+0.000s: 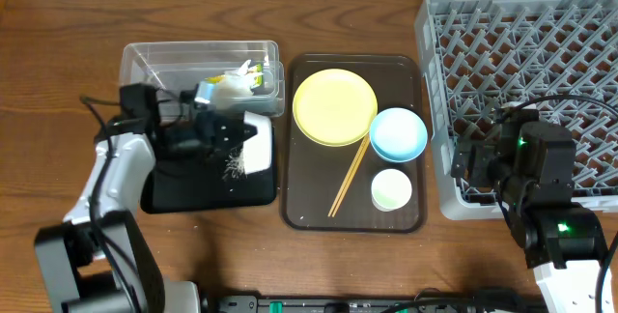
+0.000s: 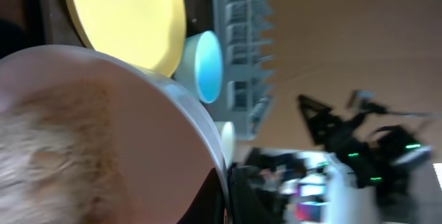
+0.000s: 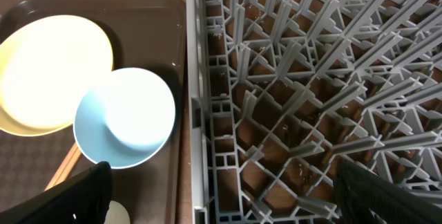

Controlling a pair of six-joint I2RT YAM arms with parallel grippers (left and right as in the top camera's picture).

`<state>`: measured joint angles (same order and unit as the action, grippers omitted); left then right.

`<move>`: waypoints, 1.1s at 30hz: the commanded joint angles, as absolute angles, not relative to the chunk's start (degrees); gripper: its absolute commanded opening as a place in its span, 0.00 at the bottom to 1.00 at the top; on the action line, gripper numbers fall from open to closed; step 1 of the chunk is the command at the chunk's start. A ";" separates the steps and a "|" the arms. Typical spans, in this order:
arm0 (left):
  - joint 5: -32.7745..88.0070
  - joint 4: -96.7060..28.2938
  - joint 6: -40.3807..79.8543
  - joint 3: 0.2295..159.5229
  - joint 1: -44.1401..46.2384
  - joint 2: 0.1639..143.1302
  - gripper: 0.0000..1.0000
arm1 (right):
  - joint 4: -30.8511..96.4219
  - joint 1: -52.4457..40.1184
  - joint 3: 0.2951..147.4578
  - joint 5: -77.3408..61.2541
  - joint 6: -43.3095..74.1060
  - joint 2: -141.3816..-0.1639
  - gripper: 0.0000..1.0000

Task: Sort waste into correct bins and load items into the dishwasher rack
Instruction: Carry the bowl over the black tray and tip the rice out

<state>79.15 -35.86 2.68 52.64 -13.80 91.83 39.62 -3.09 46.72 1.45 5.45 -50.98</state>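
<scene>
— So, where's the white bowl (image 1: 257, 145) at this moment?
— Over the black tray (image 1: 183, 195), tipped on its side with its mouth turned toward the left arm. The left gripper (image 1: 235, 138) is pinched tight on its rim. From that wrist's camera the inside of the bowl fills most of the view.
— And the rice?
— A small scatter of pale rice grains (image 1: 232, 166) is falling toward the black tray, just below the bowl's lip.
— What about the wrapper?
— The green-and-white wrapper (image 1: 235, 82) sits inside the clear tub (image 1: 154, 62), toward its right end. The tub is just behind the black tray.
— The other dishes?
— All on the brown serving tray (image 1: 307, 209). The yellow plate (image 1: 334, 107) is at the back, with the blue bowl (image 1: 398, 133) right against its right-hand edge. The small cup (image 1: 391, 189) is in front of that bowl. The chopsticks (image 1: 350, 178) lie slantwise from the plate's rim toward the front.
— And the right arm?
— The right gripper (image 1: 480, 156) hangs with its jaws spread wide and empty, above the left edge of the grey rack (image 1: 541, 52).
</scene>
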 commanded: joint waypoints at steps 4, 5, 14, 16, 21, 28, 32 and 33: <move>90.13 -36.73 3.25 51.46 -19.16 96.62 0.06 | 39.64 -3.77 47.77 1.21 5.72 -50.89 0.99; 90.13 -37.39 3.31 51.46 -20.01 97.43 0.06 | 39.64 -3.77 47.77 1.23 5.72 -50.89 0.99; 90.13 -40.49 13.98 51.46 -24.05 100.62 0.06 | 39.66 -3.77 47.77 1.21 5.72 -50.89 0.99; 90.11 -40.47 17.63 51.46 -24.23 100.62 0.06 | 39.68 -3.77 47.77 1.23 5.72 -50.89 0.99; 90.13 -40.47 23.20 51.46 -24.21 100.62 0.06 | 39.66 -3.77 47.77 1.23 5.72 -50.89 0.99; 90.13 -40.29 27.33 51.48 -24.21 100.62 0.06 | 39.66 -3.77 47.77 1.23 5.72 -50.89 0.99; 90.13 -40.23 25.12 51.48 -24.18 100.18 0.06 | 39.66 -3.77 47.77 1.23 5.72 -50.89 0.99; 90.13 -40.23 25.15 51.48 -24.21 100.03 0.06 | 39.66 -3.77 47.77 1.23 5.72 -50.89 0.99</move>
